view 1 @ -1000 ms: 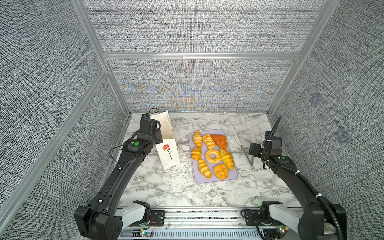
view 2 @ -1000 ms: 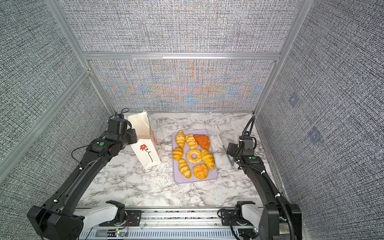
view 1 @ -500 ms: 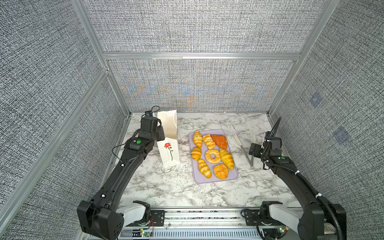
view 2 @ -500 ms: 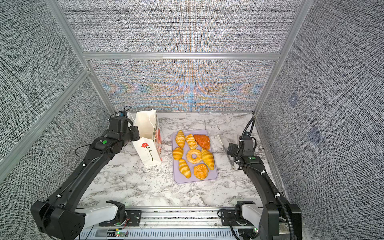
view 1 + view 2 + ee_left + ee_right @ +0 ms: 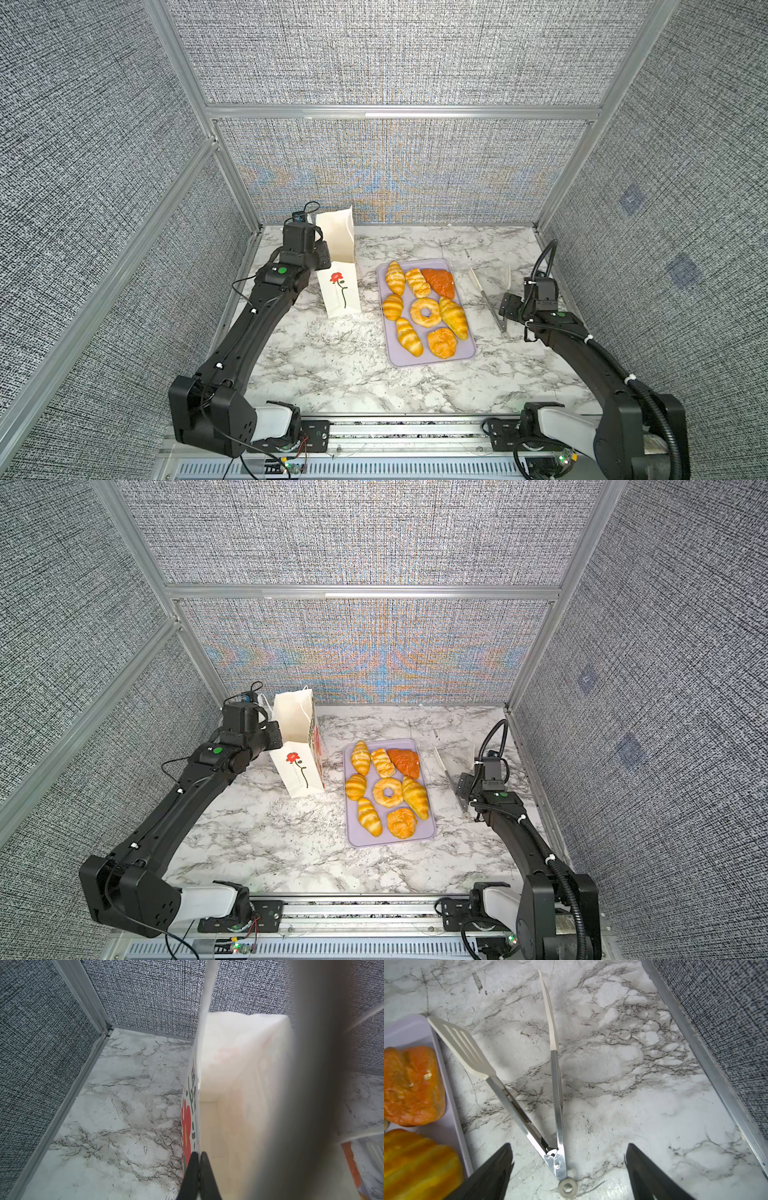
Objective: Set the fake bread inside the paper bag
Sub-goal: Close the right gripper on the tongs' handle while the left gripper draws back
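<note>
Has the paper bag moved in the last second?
Yes: the paper bag has tipped more upright, its top swinging toward the lavender tray.

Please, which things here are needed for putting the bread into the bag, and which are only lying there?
Needed: toy pastries; paper bag, pinched by the left hand; probably tongs, under the open right hand.
Only lying there: purple tray, just carrying the pastries.
</note>
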Robot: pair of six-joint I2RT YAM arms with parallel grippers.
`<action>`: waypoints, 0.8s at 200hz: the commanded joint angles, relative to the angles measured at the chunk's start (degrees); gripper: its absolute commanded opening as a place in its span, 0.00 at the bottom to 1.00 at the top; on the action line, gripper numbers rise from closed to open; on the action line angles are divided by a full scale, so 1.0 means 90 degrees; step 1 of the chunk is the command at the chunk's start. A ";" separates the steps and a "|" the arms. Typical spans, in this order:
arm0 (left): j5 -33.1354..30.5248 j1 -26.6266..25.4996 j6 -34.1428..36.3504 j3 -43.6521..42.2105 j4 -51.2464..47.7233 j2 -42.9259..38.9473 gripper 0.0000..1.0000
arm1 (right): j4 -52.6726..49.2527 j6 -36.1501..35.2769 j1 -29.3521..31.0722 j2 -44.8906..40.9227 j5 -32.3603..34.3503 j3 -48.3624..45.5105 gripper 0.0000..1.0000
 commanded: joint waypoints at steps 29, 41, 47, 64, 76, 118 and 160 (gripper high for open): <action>0.0117 0.0029 0.0029 -0.0071 0.0247 -0.0055 0.02 | -0.0318 0.0302 -0.0245 0.0238 0.0280 -0.0032 0.79; 0.0115 0.0036 -0.0005 -0.0134 0.0276 -0.0123 0.08 | -0.0362 0.0312 -0.0344 0.0368 0.0247 -0.0010 0.78; 0.0126 0.0036 -0.0010 -0.0170 0.0296 -0.0153 0.13 | -0.0361 0.0293 -0.0393 0.0416 0.0192 0.0011 0.77; 0.0118 0.0036 -0.0038 -0.0251 0.0325 -0.0265 0.29 | -0.0240 0.0215 -0.0456 0.0532 -0.0087 0.0045 0.75; 0.0107 0.0036 -0.0060 -0.0324 0.0352 -0.0353 0.42 | -0.0177 0.0225 -0.0456 0.0610 -0.0250 0.0072 0.73; 0.0161 0.0038 -0.0015 -0.0784 0.0613 -0.1040 0.67 | 0.0095 0.0200 -0.0448 0.0865 -0.0521 0.0177 0.69; -0.0055 0.0017 -0.0098 -0.1145 0.0670 -0.1788 0.76 | 0.0279 0.0189 -0.0452 0.1357 -0.0594 0.0363 0.65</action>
